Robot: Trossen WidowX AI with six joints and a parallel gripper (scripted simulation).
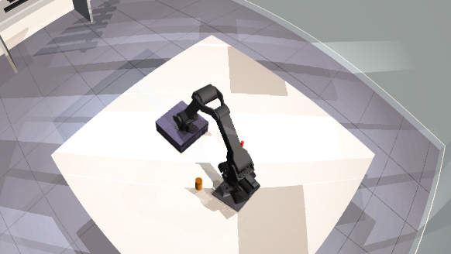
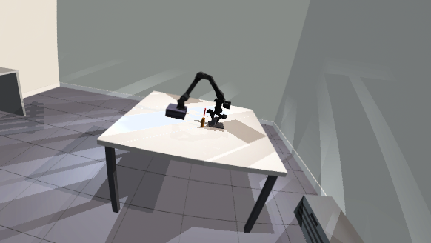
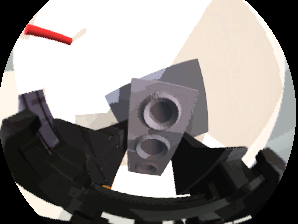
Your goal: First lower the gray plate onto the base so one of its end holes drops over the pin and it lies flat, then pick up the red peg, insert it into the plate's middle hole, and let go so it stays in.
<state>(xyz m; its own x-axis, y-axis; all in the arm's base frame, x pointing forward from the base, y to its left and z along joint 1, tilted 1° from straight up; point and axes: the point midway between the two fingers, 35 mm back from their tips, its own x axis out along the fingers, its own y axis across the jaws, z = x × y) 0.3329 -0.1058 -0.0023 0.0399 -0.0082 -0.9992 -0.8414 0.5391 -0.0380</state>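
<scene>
My gripper (image 3: 152, 123) is shut on the gray plate (image 3: 137, 95), a narrow bar with three holes in a row. In the wrist view the plate lies between both fingers, over the wider gray base (image 3: 200, 112) (image 1: 237, 206) (image 2: 219, 127) and turned against its outline. The gap between plate and base cannot be judged. The pin is not visible. The far hole looks largest in the wrist view. The red peg (image 3: 49, 34) (image 2: 204, 112) (image 1: 242, 143) stands upright on the table, apart from the gripper; the arm partly hides it in the top view.
An orange cylinder (image 1: 198, 183) (image 2: 203, 121) stands near the base, and a sliver shows at the wrist view's lower edge. The robot's dark block mount (image 1: 181, 139) (image 2: 175, 112) sits on the white table (image 1: 135, 193) (image 2: 166, 144). The arm arches from it to the base.
</scene>
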